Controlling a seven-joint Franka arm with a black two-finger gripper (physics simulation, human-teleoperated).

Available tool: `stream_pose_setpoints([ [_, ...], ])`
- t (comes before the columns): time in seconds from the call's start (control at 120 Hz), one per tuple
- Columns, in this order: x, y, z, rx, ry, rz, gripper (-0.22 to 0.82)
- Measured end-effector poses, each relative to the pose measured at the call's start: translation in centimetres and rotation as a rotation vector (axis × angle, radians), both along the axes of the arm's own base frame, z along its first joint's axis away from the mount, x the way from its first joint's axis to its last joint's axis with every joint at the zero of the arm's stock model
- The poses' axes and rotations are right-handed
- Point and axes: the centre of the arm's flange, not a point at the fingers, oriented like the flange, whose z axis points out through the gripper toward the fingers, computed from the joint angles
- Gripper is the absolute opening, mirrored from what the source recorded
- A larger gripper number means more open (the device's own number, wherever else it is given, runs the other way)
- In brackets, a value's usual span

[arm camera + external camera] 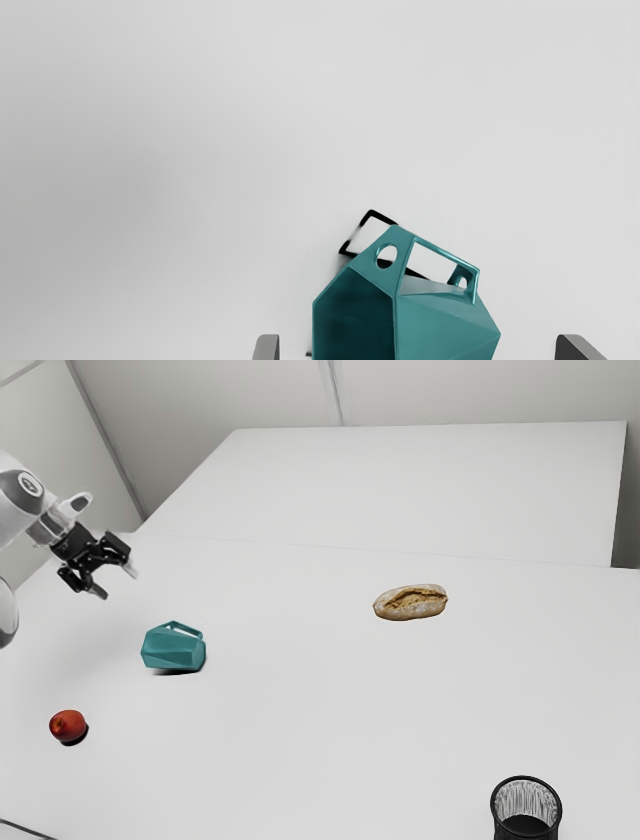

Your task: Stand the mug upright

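The gripper (108, 568) hangs above the table toward the exterior view's left, higher than the teal mug (173, 648) and apart from it. That mug lies on its side on the table, its handle facing up and its shadow beneath. In the wrist view the open gripper (417, 345) has its two fingertips wide apart, with the mug (442, 325) seen in the space between them and not touched. The mug's dark hollow opening and its angular handle show there; its lower part is cut off by the picture's edge.
A red apple (68, 726) sits near the mug, toward the exterior view's lower left. A bread loaf (411, 602) lies farther along the table (300, 740). A black mesh cup (526, 810) stands at the exterior view's lower right.
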Motion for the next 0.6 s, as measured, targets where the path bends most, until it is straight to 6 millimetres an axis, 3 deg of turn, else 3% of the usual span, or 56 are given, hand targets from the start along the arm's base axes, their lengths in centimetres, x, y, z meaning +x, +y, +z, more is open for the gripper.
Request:
stream_pose_setpoints([
  [0.192,0.2,0.0,-2.3,-0.132,-0.055,0.026,0.6],
  [0.6,-2.7,-1.7,-8.1,-0.333,-0.029,0.064,0.6],
])
